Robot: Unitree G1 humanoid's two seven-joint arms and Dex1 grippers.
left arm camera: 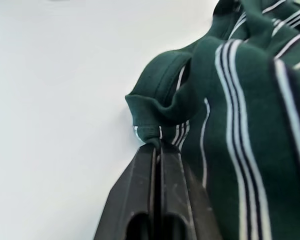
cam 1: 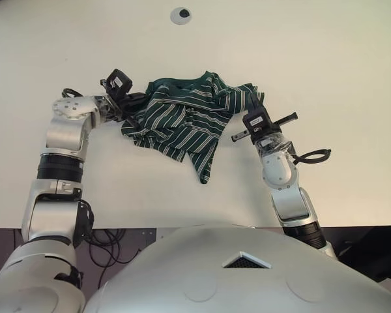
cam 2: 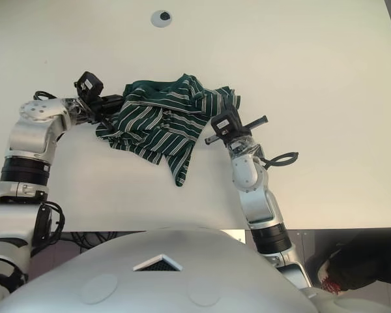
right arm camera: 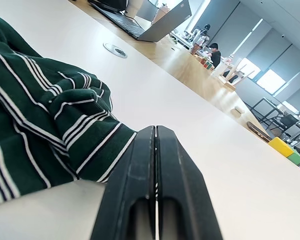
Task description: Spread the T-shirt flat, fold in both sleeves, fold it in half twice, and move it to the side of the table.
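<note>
**Robot's two grippers flank a crumpled striped T-shirt**

A dark green T-shirt (cam 1: 182, 120) with white stripes lies bunched in a loose heap near the middle of a white table (cam 1: 326, 59), far from flat, its folds piled on one another. One narrow tail of cloth trails toward the near edge.

At the heap's left edge sits the left gripper (left arm camera: 156, 146). Its two black fingers (left arm camera: 142, 190) are pressed together, with a rolled hem of the shirt caught at their tips. The fabric rises from that pinch and drapes away to the right.

The right gripper (right arm camera: 155, 129) rests at the heap's right side, low over the tabletop. Its fingers (right arm camera: 135, 190) are closed flat against each other, and no cloth can be seen between them. A striped fold lies just beside the tips, and whether it touches them cannot be told.

The two arms come in from the near side, one on either side of the garment.

A small round grey cable port (cam 1: 180, 15) is set into the table on the far side, well apart from the shirt. Beyond the table, an open laptop (right arm camera: 140, 25) stands on another desk.
</note>
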